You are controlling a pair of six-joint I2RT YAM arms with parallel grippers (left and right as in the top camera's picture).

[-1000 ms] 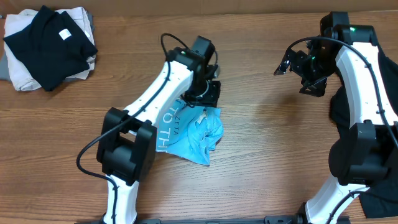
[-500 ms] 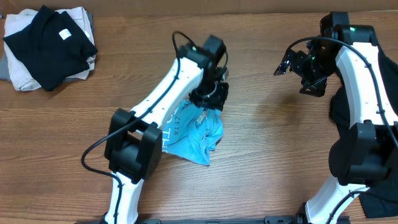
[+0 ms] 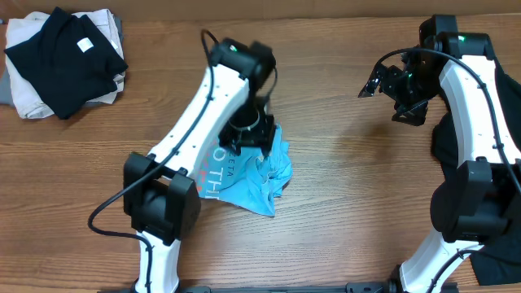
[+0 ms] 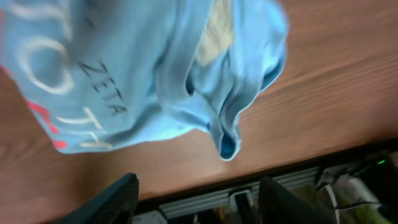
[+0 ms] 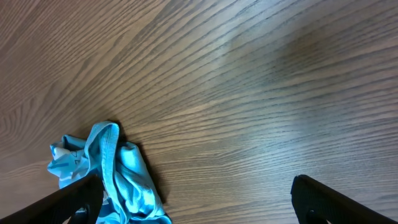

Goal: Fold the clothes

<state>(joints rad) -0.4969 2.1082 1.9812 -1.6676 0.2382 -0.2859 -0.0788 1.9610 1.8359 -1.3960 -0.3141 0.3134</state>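
The left fingers [image 4: 118,199] are standing spread with nothing between them, hovering well above the shirt [image 3: 259,172] and not gripping it. The right fingers [image 5: 323,194] are also gaping wide and empty, hanging over bare wood well apart from the shirt, which is only peeking into the corner of their view. The shirt itself is lying near the middle of the tabletop [image 3: 350,187] as a crumpled, bunched heap: layers are overlapping unevenly, a seamed edge is curling into a loop on one side, and the white lettering [image 4: 43,59] and red mark [image 4: 42,112] are showing only in part across a wrinkled panel. Nothing about it is looking like a flat spread or a clean fold, so by my reading the folding is hardly beginning; the shirt is waiting to be picked up, opened out and smoothed before any fold can be made, and all of the folding and any tidying is remaining to be done. Far off in the back left corner, black garments [image 3: 69,53] are sitting stacked on a beige cloth [image 3: 104,23], taking no part here.
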